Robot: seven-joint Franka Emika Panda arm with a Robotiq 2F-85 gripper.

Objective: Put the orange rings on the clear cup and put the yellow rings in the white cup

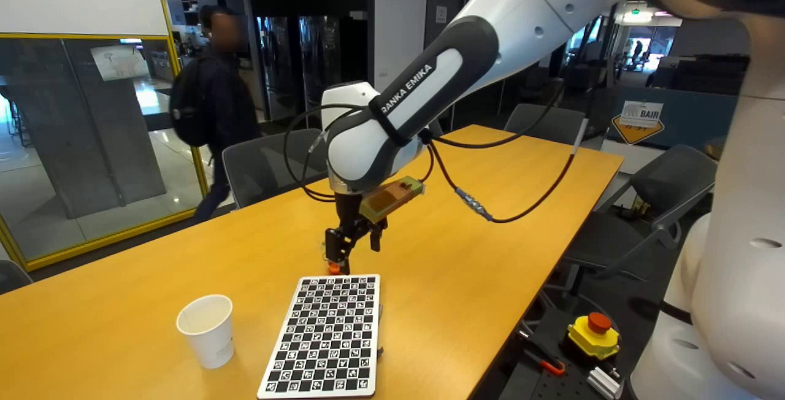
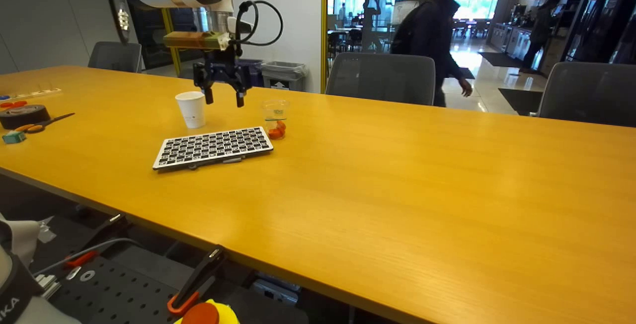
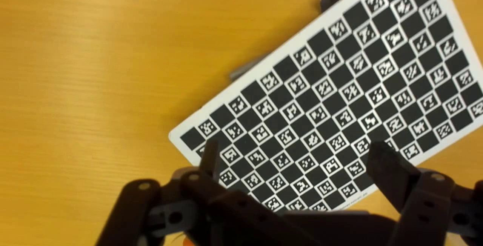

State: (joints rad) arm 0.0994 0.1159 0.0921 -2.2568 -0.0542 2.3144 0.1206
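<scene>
In the wrist view, a checkered board point(image 3: 320, 102) lies diagonally on the wooden table point(image 3: 94, 68). The gripper point(image 3: 295, 153) stands in front of it, its two fingers point(image 3: 386, 172) wide apart. At the bottom edge shows a small orange thing point(image 3: 187, 242), too little visible to name.

I have my arm point(image 1: 490, 44) stretched out from its upright column point(image 1: 742, 203) and slanting down to the wrist point(image 1: 354, 154) at its low end; below the wrist my gripper point(image 2: 224, 100) hangs, aimed downward, in both exterior views; its jaws are parted wide; in the wrist view I see the two dark fingers point(image 3: 392, 178) stand up from the bottom edge, one on each side, a broad gap between them, their ends at much the same height in that view.
</scene>
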